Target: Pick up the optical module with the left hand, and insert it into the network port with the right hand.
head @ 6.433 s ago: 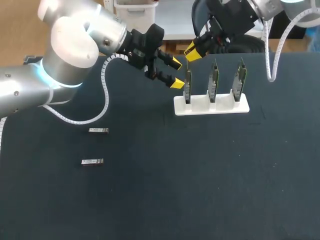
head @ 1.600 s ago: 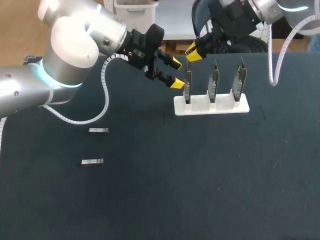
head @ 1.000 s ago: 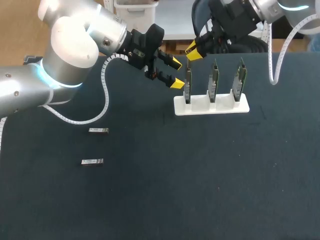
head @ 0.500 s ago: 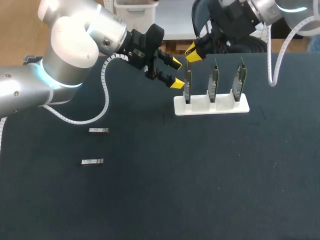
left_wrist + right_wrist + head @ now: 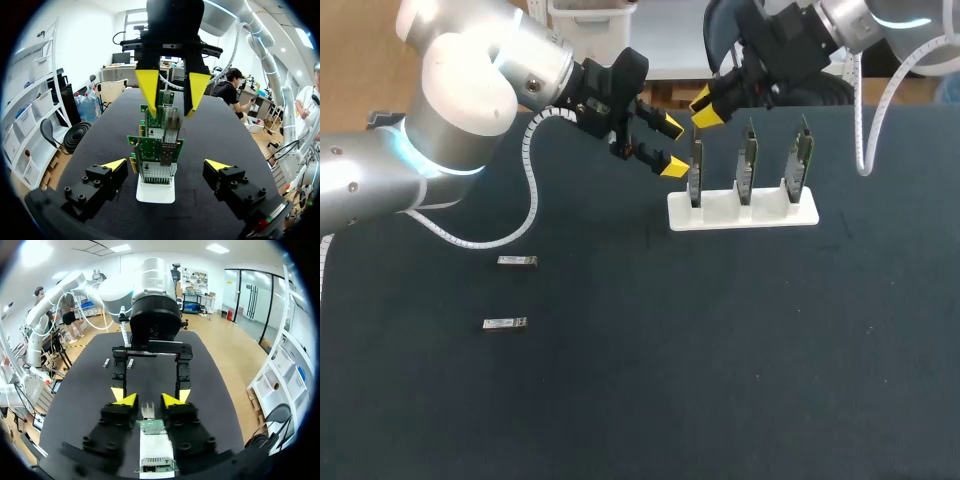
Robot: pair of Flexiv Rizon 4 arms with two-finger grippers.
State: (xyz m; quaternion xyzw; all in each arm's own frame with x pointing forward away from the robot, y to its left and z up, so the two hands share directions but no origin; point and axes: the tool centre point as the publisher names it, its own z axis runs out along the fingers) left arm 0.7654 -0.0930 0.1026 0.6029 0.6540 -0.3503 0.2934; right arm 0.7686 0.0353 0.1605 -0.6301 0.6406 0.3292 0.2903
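The left fingers (image 5: 674, 167), released and empty, hang in the upper middle of the head view, beside the leftmost card (image 5: 695, 180). The right fingers (image 5: 703, 103) stand parted, one optical module (image 5: 147, 410) between them, untouched, atop that card. Two spare modules (image 5: 517, 261) lie on the worktop (image 5: 720, 350), left.

The flat dark navy table surface (image 5: 720, 380) is showing plain, with no pattern. The white plastic rack (image 5: 742, 212) is contrasting with the green, gold-edged circuit boards (image 5: 748, 160). The small silvery metal modules (image 5: 517, 261) are glinting grey. The left gripper (image 5: 671, 146) and the right gripper (image 5: 704, 108) are showing bright yellow tips on black fingers.
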